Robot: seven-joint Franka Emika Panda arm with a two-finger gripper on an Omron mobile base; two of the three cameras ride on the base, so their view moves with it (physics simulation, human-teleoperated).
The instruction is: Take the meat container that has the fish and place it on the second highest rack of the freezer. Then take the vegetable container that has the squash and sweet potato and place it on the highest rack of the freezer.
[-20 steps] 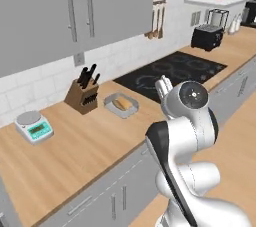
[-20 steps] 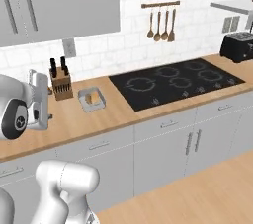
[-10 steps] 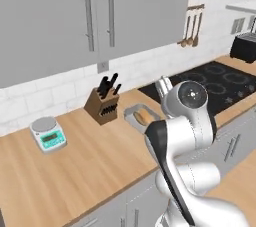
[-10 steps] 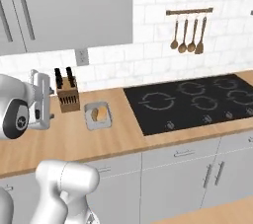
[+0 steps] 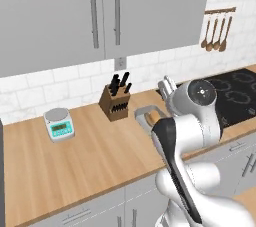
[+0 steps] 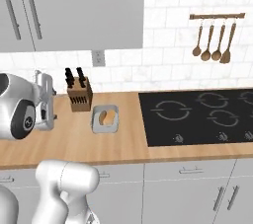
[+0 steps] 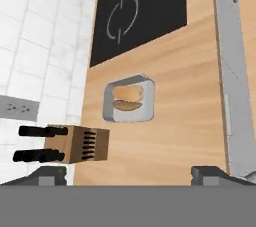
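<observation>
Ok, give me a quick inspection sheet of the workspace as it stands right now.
Surface: wooden counter, black cooktop set into it.
Job's things: grey vegetable container on the counter between knife block and cooktop, orange and tan pieces inside. Meat container, freezer: nothing seen.
Clutter: knife block by the wall; kitchen scale further along the counter.
Grippers: gripper open, empty, above the counter, apart from the container.
Cables: nothing seen.
Surroundings: grey upper cabinets, white tiled wall with an outlet, wooden spoons hanging on a rail.
</observation>
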